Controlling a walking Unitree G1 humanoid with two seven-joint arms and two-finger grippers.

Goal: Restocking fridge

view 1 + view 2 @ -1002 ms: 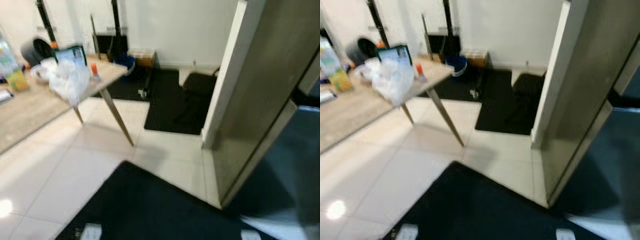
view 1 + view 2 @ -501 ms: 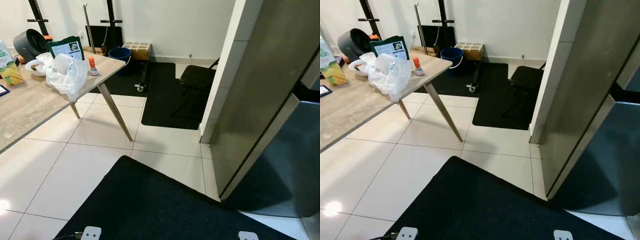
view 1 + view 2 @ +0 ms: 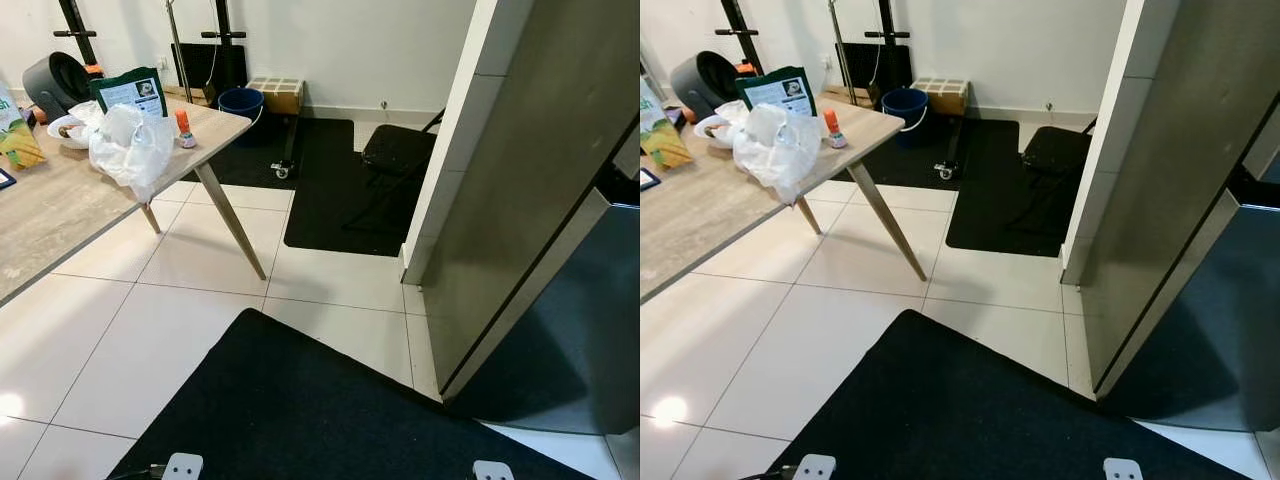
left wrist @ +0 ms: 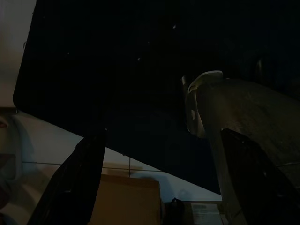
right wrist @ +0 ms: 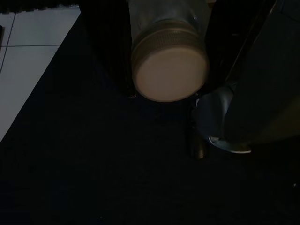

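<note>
fridge standing at the right, steel door looking closed, well apart from the wooden table at the left. carrying a jar with a pale round lid in the right gripper, black fingers closing on its glass sides, hanging low over the dark mat. holding nothing in the left gripper, its two fingers spreading wide apart over the same mat, idling in shade. judging the restocking as only under way: one jar in hand and not yet shelved, door not yet opened, more groceries waiting on the table. lying near the far corner of the table: a white plastic bag drooping over the edge, a green pouch standing behind it, a small orange-capped bottle just beside the bag toward the corner, a white bowl partly tucked behind the bag, a yellow-green carton at the left edge of the frame. standing along the far wall: a blue bucket, a cardboard box, a second black mat with a dark low chair-like object on it, too dim for telling exactly. blocking little on the way to the fridge, with the white pillar just beside its far side; needing a free hand for the door, so likely falling to the left gripper.
</note>
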